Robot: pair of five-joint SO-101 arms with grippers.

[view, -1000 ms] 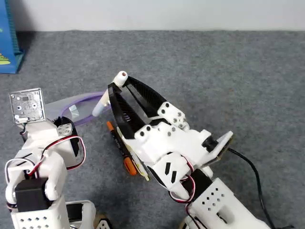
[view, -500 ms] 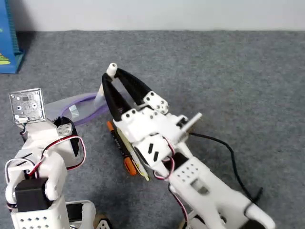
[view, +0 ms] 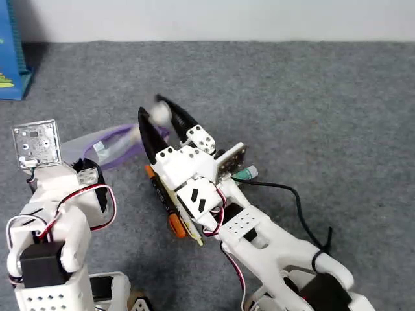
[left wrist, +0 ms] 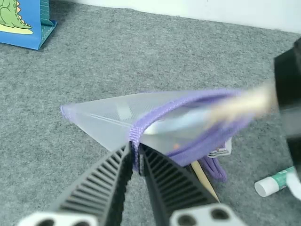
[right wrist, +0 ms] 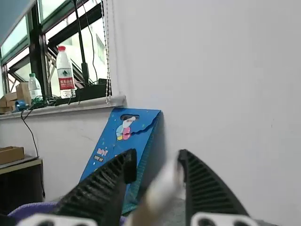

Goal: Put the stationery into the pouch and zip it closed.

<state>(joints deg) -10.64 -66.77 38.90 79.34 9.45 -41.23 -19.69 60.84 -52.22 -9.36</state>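
Note:
A clear pouch (view: 107, 144) with purple trim lies left of centre. My left gripper (left wrist: 135, 149) is shut on the purple edge of the pouch (left wrist: 103, 117), holding its mouth up. My right gripper (view: 151, 108) stands over the mouth. A white pen (view: 159, 113) slants down from it, its lower end in the pouch. The white pen (right wrist: 157, 195) sits blurred between the jaws, which stand wider than it. An orange marker (view: 175, 225) and a pale yellow pen (view: 162, 194) lie beside the right arm. A glue stick (view: 246, 173) lies right of it.
A blue box (view: 11, 58) stands at the far left edge by the wall. A black cable (view: 305, 207) runs along the right arm. Grey carpet stretches open to the right and back. A thin wooden stick (left wrist: 204, 176) lies under the pouch's edge.
My right arm has swung left and turned its wrist, uncovering the glue stick. The white pen has tipped lower toward the pouch and is now blurred. The left arm has not moved.

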